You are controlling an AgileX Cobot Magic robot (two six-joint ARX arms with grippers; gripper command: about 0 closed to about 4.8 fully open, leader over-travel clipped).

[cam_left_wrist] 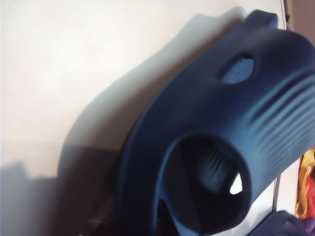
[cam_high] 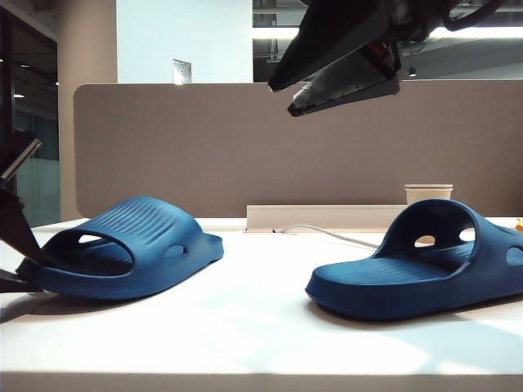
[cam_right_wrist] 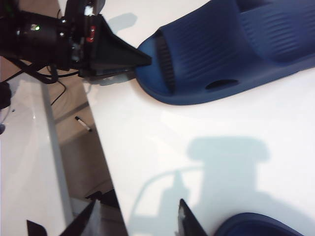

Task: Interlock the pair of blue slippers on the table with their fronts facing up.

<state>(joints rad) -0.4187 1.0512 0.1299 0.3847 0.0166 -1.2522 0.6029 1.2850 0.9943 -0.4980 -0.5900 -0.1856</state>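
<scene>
In the exterior view, the pair of blue slippers sits on the white table (cam_high: 261,327), well apart. The left slipper (cam_high: 131,249) lies near the table's left edge, and the right slipper (cam_high: 425,261) lies toward the right edge with its open heel toward the middle. Both rest sole down. Each is dark navy moulded foam with a wide ribbed strap, oval side holes and a thick sole. They look light, springy and somewhat grippy, so a pinch on the heel rim or sole edge should hold. The arched strap would probably squash under a hard squeeze. The left end effector (cam_high: 20,269) is at the left slipper's toe end, its dark fingers above and below the sole edge. The right end effector (cam_high: 343,86) hangs high over the middle of the table.

The left wrist view shows the left slipper (cam_left_wrist: 221,147) very close and blurred, with the strap ribs, an oval hole and the ribbed footbed visible. The fingers themselves are barely visible here, at the bottom edge.

In the right wrist view, the left end effector (cam_right_wrist: 133,61) has its fingers set over the toe edge of the left slipper (cam_right_wrist: 226,49), apparently clamping it. The right end effector (cam_right_wrist: 138,216) stands apart, holding nothing, with the right slipper (cam_right_wrist: 256,226) just beside it.
</scene>
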